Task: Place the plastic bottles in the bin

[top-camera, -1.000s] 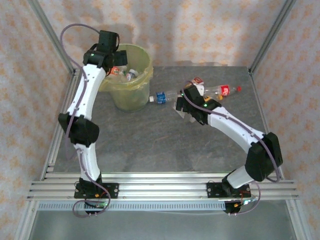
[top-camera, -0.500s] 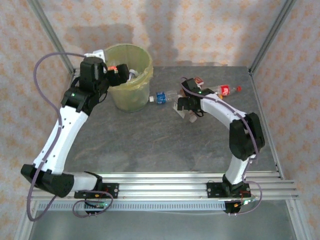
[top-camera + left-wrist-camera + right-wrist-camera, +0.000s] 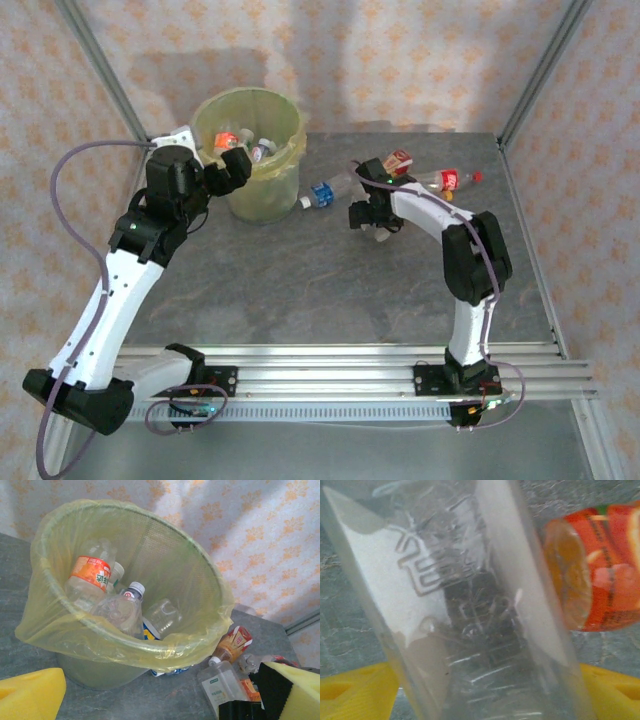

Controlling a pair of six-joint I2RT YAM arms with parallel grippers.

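Note:
The bin [image 3: 285,150], lined with a yellow-green bag, stands at the back left with several plastic bottles [image 3: 90,573] inside. My left gripper [image 3: 228,168] hangs open and empty by the bin's near-left rim [image 3: 120,645], its yellow pads [image 3: 30,695] low in the left wrist view. On the table lie a blue-label bottle [image 3: 322,193], an orange bottle [image 3: 398,162] and a red-label bottle [image 3: 450,181]. My right gripper [image 3: 371,215] sits down over a clear bottle [image 3: 470,605] lying there. Its yellow pads [image 3: 355,690] flank it, and an orange-label bottle [image 3: 600,570] lies just beside it.
Metal frame posts [image 3: 100,80] and patterned walls close in the grey table [image 3: 300,280]. A flat clear bottle with a white label [image 3: 220,685] and an orange bottle [image 3: 235,642] lie right of the bin's base.
My left arm has drawn back from over the bin to its near-left side, jaws open. My right gripper has come down over the clear bottle and its jaws have narrowed around it.

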